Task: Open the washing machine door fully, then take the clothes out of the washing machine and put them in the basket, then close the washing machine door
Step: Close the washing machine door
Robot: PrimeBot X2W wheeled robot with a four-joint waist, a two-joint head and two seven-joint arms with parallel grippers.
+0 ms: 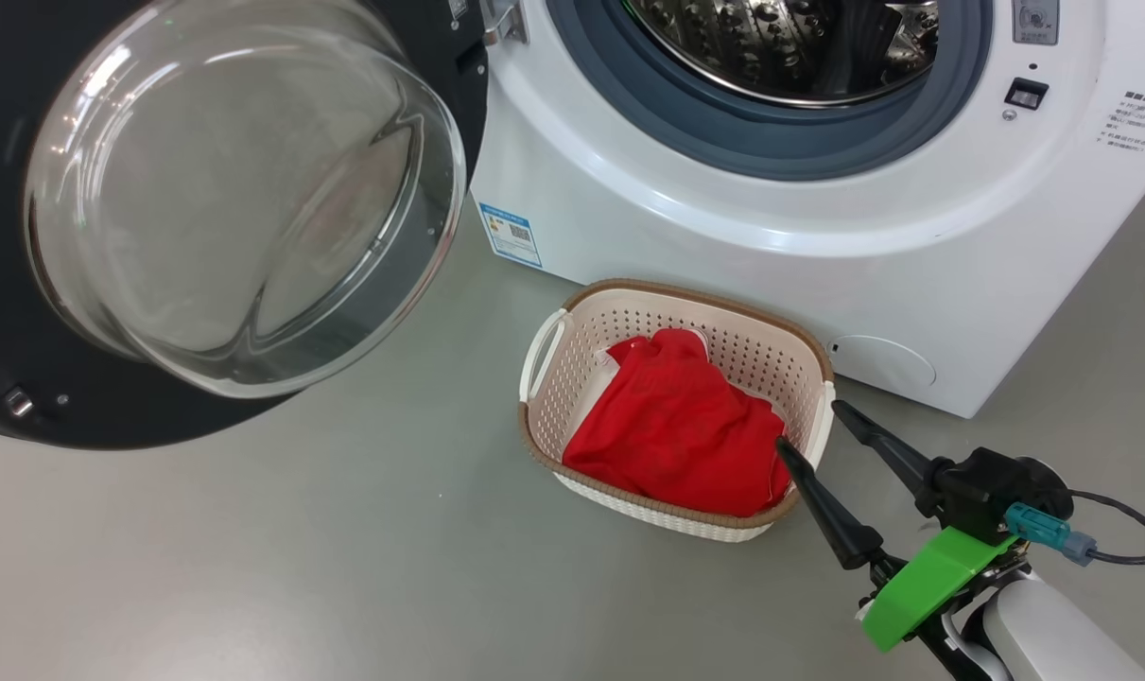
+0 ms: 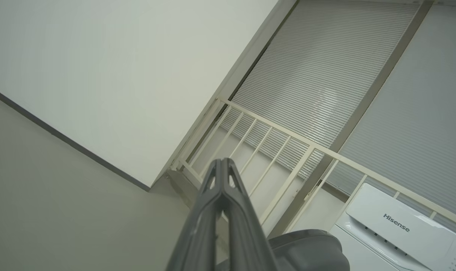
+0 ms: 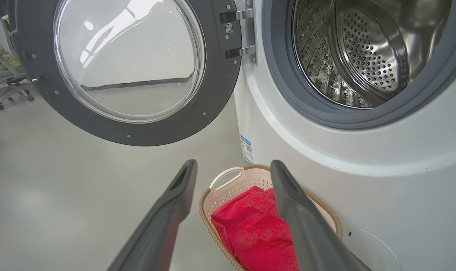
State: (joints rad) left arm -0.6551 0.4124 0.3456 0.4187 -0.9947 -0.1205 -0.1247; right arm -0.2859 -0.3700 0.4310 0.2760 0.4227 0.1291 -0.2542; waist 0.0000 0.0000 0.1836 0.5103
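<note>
The washing machine stands at the back with its steel drum bare inside. Its door hangs swung wide open to the left, the glass bowl bulging outward. On the floor in front sits the basket, with the red clothes lying inside it. My right gripper hovers open at the basket's right end, empty. My left gripper is shut on nothing and points up toward a wall and a railing.
Grey floor spreads left of and in front of the basket. A white railing and blinds lie ahead of the left gripper, with the washing machine's top panel at the lower right. An office chair stands far left.
</note>
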